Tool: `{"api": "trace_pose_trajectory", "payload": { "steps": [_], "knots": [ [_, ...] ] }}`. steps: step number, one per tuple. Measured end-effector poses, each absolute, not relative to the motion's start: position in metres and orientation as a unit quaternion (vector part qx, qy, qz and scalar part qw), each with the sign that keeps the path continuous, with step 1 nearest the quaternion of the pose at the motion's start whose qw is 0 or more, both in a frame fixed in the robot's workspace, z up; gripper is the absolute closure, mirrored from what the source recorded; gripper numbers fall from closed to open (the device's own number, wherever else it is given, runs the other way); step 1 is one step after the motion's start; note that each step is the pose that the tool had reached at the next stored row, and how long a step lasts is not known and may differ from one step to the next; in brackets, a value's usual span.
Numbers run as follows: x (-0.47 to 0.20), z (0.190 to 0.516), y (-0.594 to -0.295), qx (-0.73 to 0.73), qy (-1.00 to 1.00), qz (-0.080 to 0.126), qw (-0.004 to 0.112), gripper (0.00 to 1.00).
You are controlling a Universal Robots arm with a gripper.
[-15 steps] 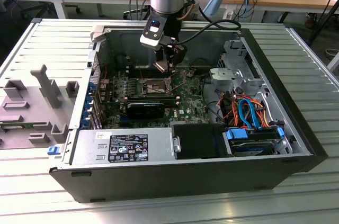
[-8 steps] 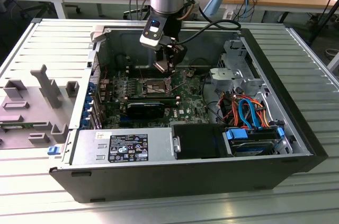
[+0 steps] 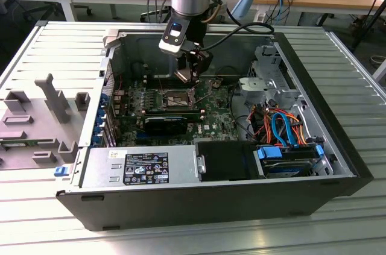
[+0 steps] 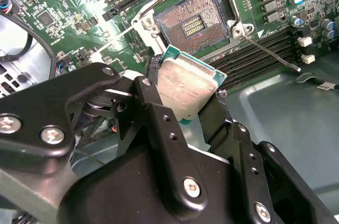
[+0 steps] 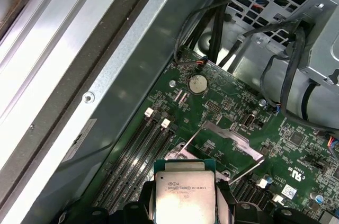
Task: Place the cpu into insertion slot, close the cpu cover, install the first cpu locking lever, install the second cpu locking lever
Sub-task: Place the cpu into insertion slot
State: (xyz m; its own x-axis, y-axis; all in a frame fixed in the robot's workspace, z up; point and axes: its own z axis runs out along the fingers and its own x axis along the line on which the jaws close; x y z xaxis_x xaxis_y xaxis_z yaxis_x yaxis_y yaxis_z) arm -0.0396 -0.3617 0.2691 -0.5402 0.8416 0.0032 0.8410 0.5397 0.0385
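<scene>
The cpu [image 4: 186, 83], a flat square chip with a silvery top and green edge, is clamped between the two black fingers [image 4: 154, 108] of my gripper [image 4: 183, 89]. It hangs tilted a short way above the motherboard, close beside the insertion slot [image 4: 193, 23], which lies open with its contact field bare. In the first wrist view the cpu [image 5: 183, 189] sits in the gripper [image 5: 183, 205], and the cpu cover [image 5: 229, 140] stands swung up behind it. A thin locking lever [image 4: 270, 54] sticks out over the memory slots. The exterior view has the gripper [image 3: 188, 74] just above the slot [image 3: 174, 98].
Long black memory slots [image 4: 249, 57] run beside the socket. A black card [image 3: 166, 123] lies in front of it. A metal drive cage [image 3: 268, 80], coloured cables [image 3: 280, 125] and a power supply [image 3: 142, 167] fill the case. Grey fixtures [image 3: 42, 116] stand outside on the exterior view's left.
</scene>
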Motion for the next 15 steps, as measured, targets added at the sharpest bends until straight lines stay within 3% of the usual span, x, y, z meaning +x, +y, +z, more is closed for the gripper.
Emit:
{"api": "trace_pose_trajectory", "payload": {
  "steps": [15],
  "knots": [
    [-0.0396, 0.2689, -0.3617, 0.483, 0.875, 0.018, 0.008, 0.45]
  ]
}}
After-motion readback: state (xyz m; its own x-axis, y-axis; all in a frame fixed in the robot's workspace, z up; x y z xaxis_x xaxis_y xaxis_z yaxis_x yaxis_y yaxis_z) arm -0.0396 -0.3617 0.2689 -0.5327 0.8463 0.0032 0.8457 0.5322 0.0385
